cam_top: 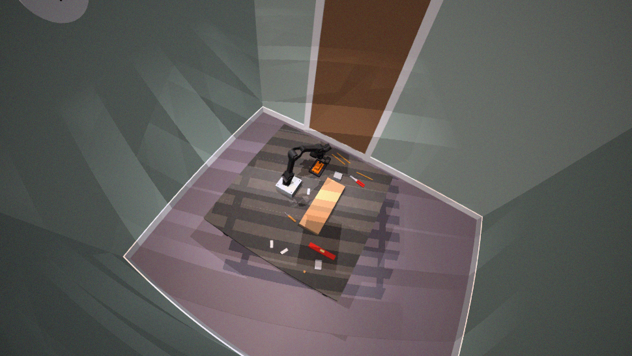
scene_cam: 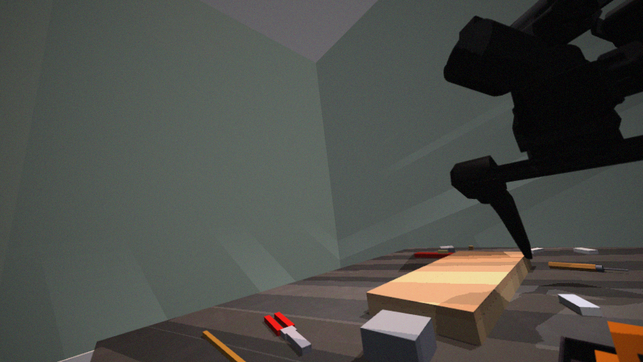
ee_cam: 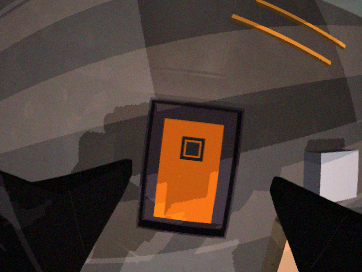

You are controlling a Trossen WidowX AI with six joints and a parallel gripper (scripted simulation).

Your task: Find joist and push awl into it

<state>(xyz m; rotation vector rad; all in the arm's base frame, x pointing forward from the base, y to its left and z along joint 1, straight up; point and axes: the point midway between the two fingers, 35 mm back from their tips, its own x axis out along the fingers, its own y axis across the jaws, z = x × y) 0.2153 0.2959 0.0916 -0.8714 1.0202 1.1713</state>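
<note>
The orange stud finder [cam_top: 317, 167] [scene_cam: 625, 335] [ee_cam: 187, 175] lies inside the black-rimmed tray [scene_cam: 567, 346] [ee_cam: 182, 229], its dark square window facing up. My gripper [ee_cam: 202, 176] is open and empty above the tray, its fingers apart on either side of it in the wrist view. The awl [cam_top: 290, 218] [scene_cam: 573, 265], with an orange handle and thin grey shaft, lies on the table beyond the near-base side of the panel. The tan floor panel [cam_top: 325, 207] [scene_cam: 449, 288] lies in the middle of the table; no joist shows.
A grey block [cam_top: 337, 175] [scene_cam: 396, 332] [ee_cam: 339, 175] stands between tray and panel. A red-handled tool [cam_top: 359, 182] [scene_cam: 288, 330] and thin orange strips lie near it. A white piece [cam_top: 308, 191] [scene_cam: 579, 304] lies by the base. A red level [cam_top: 322, 251] lies past the panel's far end.
</note>
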